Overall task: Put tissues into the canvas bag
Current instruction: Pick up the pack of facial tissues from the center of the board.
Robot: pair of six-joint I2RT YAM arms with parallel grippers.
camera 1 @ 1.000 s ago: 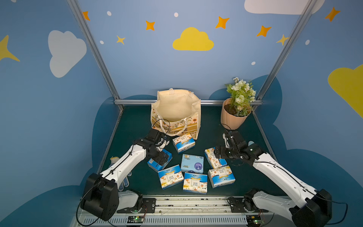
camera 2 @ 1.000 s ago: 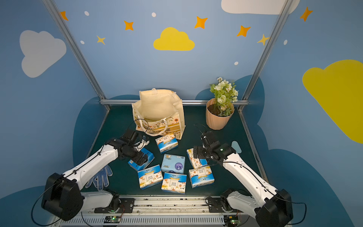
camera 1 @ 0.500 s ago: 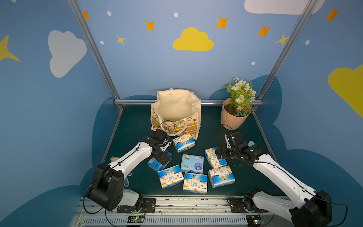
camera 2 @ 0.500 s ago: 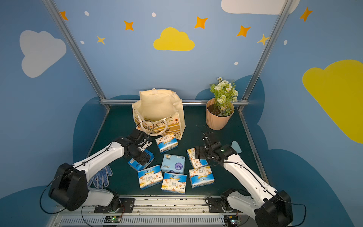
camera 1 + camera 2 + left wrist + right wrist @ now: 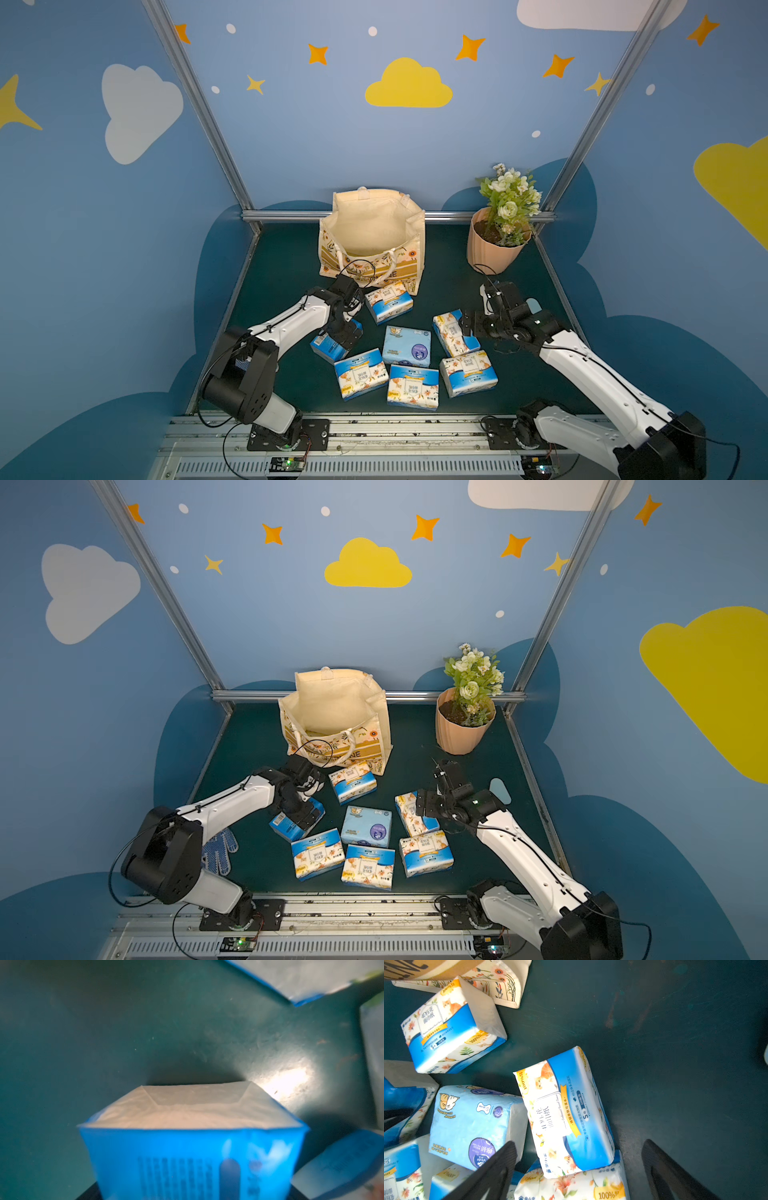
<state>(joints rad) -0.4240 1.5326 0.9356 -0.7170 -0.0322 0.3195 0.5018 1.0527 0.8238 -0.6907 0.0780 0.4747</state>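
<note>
Dark tabletop (image 5: 282, 266) holds tissues (image 5: 412, 386) before the canvas bag (image 5: 374, 232). Left tool (image 5: 347, 332) open over a blue pack (image 5: 322, 344); right tool (image 5: 579, 1144) open, empty.

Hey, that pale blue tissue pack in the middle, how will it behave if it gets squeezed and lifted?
The pale blue pack will probably give under a squeeze: its wrapper looks puffy and wrinkled in the right wrist view. The glossy film may be slippery. Flat and brick-shaped, it seems unlikely to roll.

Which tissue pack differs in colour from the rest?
The pale blue pack with a purple round emblem, mid-cluster; the others are blue-and-white with orange print.
</note>
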